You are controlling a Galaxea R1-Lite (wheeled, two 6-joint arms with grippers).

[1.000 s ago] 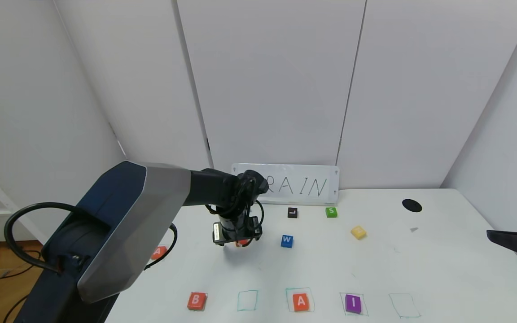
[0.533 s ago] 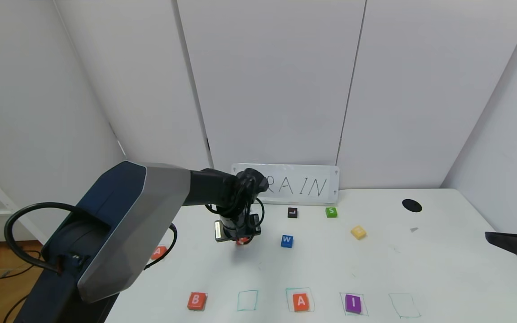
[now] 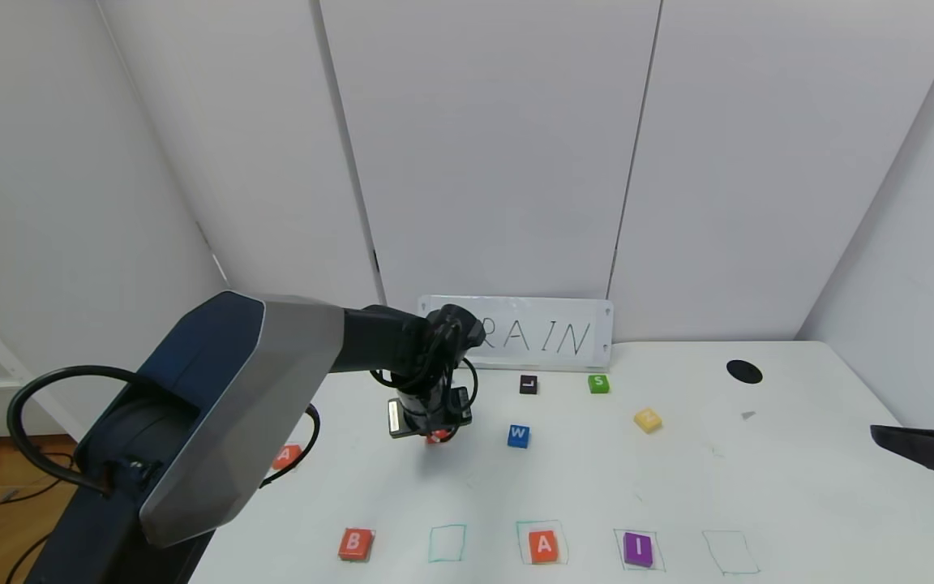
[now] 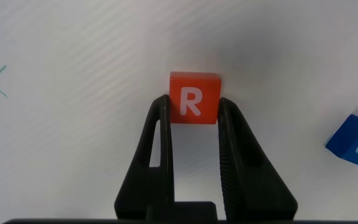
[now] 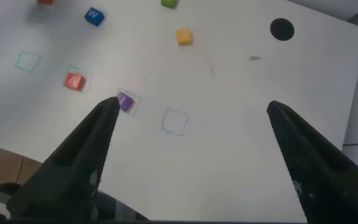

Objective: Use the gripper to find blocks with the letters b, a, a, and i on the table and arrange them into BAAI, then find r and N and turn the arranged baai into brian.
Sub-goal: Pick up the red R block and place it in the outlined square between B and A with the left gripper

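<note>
My left gripper (image 4: 193, 107) is shut on the orange-red r block (image 4: 193, 99), one finger on each side, low over the middle of the white table (image 3: 799, 487). In the head view this gripper (image 3: 433, 434) points down and the r block (image 3: 437, 437) peeks out below it. Along the front edge lie the B block (image 3: 355, 543), an A block (image 3: 544, 546) and the purple I block (image 3: 638, 548). A second A block (image 3: 286, 456) shows partly behind my left arm. The yellow N (image 3: 648, 419) sits back right. My right gripper (image 5: 192, 106) hangs open at the table's right edge.
A blue W block (image 3: 518, 435) lies just right of my left gripper. A black L block (image 3: 529, 384) and a green S block (image 3: 598, 384) sit behind it, before a lettered sign (image 3: 532, 334). Drawn squares (image 3: 447, 543) (image 3: 730, 552) stand bare. A black hole (image 3: 744, 371) is far right.
The left gripper's fingers have closed onto the r block, with the hand shifting only slightly. The right gripper has barely moved.
</note>
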